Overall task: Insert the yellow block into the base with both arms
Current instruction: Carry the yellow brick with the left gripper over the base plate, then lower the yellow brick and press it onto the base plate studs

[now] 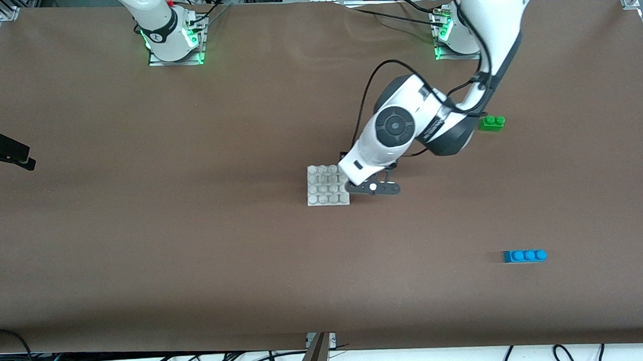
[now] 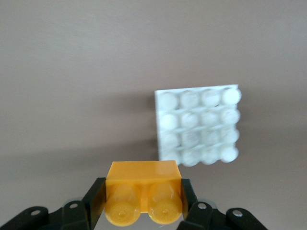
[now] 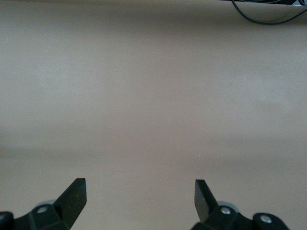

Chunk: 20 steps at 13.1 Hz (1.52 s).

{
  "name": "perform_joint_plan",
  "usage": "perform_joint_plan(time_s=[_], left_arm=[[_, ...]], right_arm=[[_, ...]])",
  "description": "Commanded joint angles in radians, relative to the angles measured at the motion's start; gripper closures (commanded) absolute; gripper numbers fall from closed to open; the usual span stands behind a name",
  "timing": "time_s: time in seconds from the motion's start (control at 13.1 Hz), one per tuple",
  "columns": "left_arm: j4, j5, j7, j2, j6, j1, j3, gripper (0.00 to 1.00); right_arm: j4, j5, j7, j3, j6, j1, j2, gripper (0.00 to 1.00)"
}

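Surface: brown table (image 1: 194,251), cables along its edges | base (image 1: 327,185) mid-table | left gripper (image 2: 143,203) clamped on yellow block (image 2: 143,191), over the table just beside the base | right gripper (image 3: 140,191) spread wide, empty, waiting over bare table.

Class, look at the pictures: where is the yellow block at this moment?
The yellow block is gripped between the left gripper fingers, in the air beside the white studded base, at the base's edge toward the left arm's end of the table.
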Motion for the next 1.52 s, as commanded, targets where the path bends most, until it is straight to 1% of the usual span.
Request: perform_joint_plan(time_s=[0.0,0.15,0.23,0.46,0.53,1.07,1.45], left_arm=[[0.150,0.015,-0.096,0.111,-0.003,-0.103,0.045,0.70],[0.167,0.015,-0.121,0.141,0.043,-0.163,0.101,0.70],[0.168,0.015,-0.121,0.151,0.069,-0.182,0.109,0.70],[0.168,0.015,-0.124,0.187,0.127,-0.208,0.115,0.69],[0.168,0.015,-0.124,0.188,0.129,-0.210,0.126,0.69],[0.163,0.021,-0.122,0.219,0.158,-0.214,0.132,0.68],[0.158,0.026,-0.124,0.211,0.150,-0.242,0.146,0.68]], right_arm=[[-0.008,-0.007,-0.016,0.007,0.000,-0.008,-0.011,0.00],[-0.008,-0.007,-0.016,0.007,0.000,-0.008,-0.011,0.00],[-0.008,-0.007,-0.016,0.007,0.000,-0.008,-0.011,0.00],[-0.008,-0.007,-0.016,0.007,0.000,-0.008,-0.011,0.00],[-0.008,-0.007,-0.016,0.007,0.000,-0.006,-0.011,0.00],[-0.008,-0.007,-0.016,0.007,0.000,-0.008,-0.011,0.00],[-0.008,-0.007,-0.016,0.007,0.000,-0.006,-0.011,0.00]])
